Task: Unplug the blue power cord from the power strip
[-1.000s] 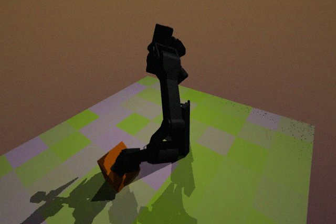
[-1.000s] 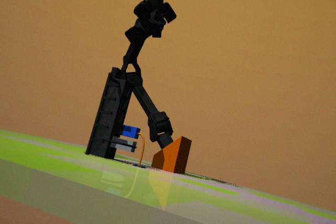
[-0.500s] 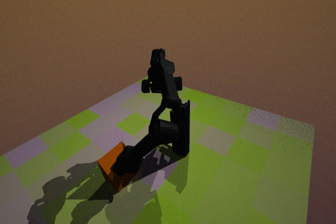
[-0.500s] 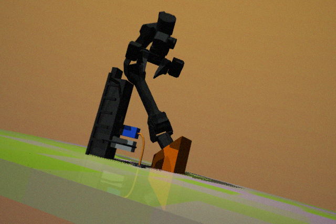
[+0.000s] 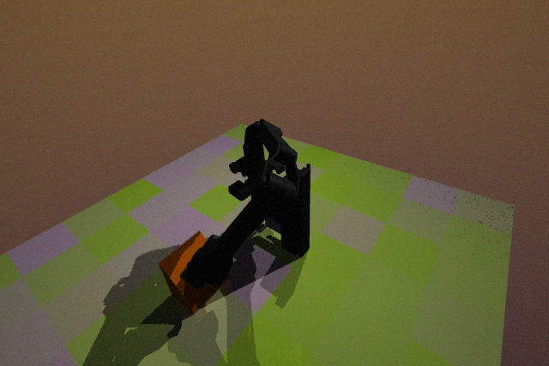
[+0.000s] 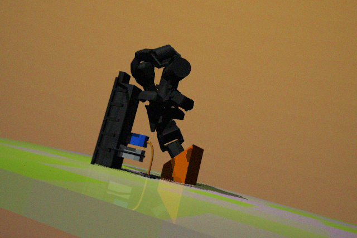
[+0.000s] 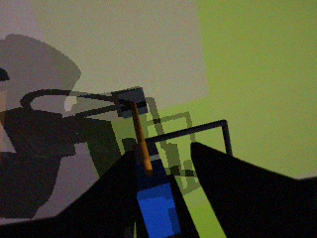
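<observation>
The dark power strip (image 5: pixel 303 215) (image 6: pixel 111 122) stands upright. The blue plug (image 6: pixel 139 140) (image 7: pixel 158 210) sits against its side in the exterior view, and its far end is hidden behind the strip. An orange cord (image 6: pixel 152 156) (image 7: pixel 141 136) hangs from the plug to a small dark plate (image 7: pixel 130 95) on the floor. My gripper (image 7: pixel 162 154) is partly open, with nothing held between the fingers. In the exterior view it points down, above and to the right of the plug. In the wrist view the plug shows low, between the dark fingers.
A grey plug-like block (image 6: pixel 131 153) juts from the strip below the blue plug. A thin dark bar frame (image 7: pixel 190 130) stands beside the cord in the wrist view. The orange wedge-shaped block (image 5: pixel 177 264) (image 6: pixel 180 166) is at the arm's base. The arm folds closely above the strip.
</observation>
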Controlling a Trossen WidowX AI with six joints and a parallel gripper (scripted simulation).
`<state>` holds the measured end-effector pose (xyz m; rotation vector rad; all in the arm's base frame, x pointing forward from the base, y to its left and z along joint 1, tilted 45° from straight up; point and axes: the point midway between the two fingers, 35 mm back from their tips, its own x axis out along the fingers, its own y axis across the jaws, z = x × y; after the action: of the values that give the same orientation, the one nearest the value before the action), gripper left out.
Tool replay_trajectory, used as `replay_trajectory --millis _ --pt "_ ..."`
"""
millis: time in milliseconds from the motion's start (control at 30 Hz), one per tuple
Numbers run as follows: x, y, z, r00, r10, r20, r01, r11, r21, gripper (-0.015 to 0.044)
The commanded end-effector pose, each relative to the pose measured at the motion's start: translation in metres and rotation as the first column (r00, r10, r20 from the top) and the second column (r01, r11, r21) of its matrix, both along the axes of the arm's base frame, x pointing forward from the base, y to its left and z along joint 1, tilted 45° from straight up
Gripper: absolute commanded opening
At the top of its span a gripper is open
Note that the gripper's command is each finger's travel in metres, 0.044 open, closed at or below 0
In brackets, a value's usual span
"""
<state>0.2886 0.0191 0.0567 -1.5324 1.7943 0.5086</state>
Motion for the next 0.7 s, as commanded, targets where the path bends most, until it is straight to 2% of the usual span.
replay_trajectory --millis 0,667 --pt "-0.0112 -0.0081 -0.0085 0.990 0.043 -0.133 -0.043 0.999 -0.002 0.0160" --pt "-0.0117 -0.0176 0.0011 0.990 0.043 -0.133 -0.043 0.999 -0.002 0.0160"
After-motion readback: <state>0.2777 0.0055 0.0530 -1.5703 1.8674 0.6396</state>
